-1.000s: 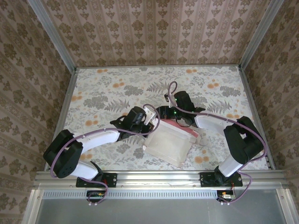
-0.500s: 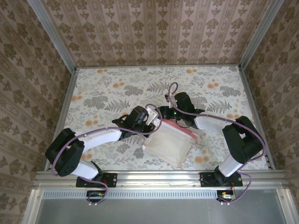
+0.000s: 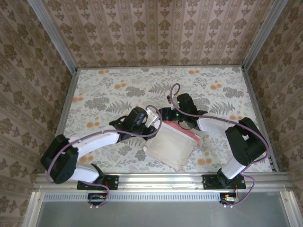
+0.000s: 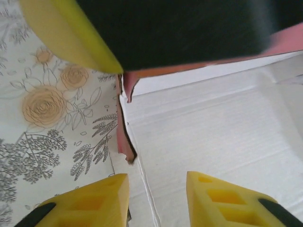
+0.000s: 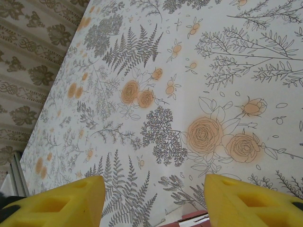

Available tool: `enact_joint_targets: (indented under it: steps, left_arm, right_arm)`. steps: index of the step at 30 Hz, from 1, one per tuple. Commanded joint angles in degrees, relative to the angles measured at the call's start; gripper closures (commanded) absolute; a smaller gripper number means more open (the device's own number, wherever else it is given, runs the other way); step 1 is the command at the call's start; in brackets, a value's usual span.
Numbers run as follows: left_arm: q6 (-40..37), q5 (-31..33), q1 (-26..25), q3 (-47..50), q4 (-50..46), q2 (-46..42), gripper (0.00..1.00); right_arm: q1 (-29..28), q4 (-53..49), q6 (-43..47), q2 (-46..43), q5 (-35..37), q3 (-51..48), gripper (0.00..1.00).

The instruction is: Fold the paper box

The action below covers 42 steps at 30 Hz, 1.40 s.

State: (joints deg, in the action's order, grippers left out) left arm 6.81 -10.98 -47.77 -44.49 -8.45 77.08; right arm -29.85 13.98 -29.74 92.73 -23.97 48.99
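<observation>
Since the previous frames the left hand (image 4: 156, 177) has parted its yellow fingers, and its arm's elbow has swung outward to the left. Nearest, the paper box (image 3: 171, 145) lies on the worktop (image 3: 109, 94) between the two arms. Its pale, faintly ribbed face is up, a pink strip runs along its far right edge, and there is a notched pink tab at its left edge. The left hand stands open over that left edge, gripping nothing. Beyond, the right hand (image 5: 151, 182) is open at the box's far edge, over the floral-printed surface.
</observation>
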Motion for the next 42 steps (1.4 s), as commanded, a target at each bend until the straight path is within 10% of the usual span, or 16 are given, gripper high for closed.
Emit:
enact_joint_targets:
  steps: [1,26,42]
  left_arm:
    - [-2.10,-4.53,2.13,1.28,-3.48,-5.28,0.62]
    - [-5.49,-6.80,7.87,8.84,26.49,7.71,0.54]
    - [-5.92,-8.45,5.41,7.50,28.98,10.34,0.53]
  right_arm:
    - [-0.48,-3.93,2.23,1.70,2.08,-1.83,0.41]
    - [-0.39,-5.10,2.58,1.40,1.53,-1.27,0.43]
    - [-0.22,-5.54,2.14,1.73,1.49,-0.24,0.44]
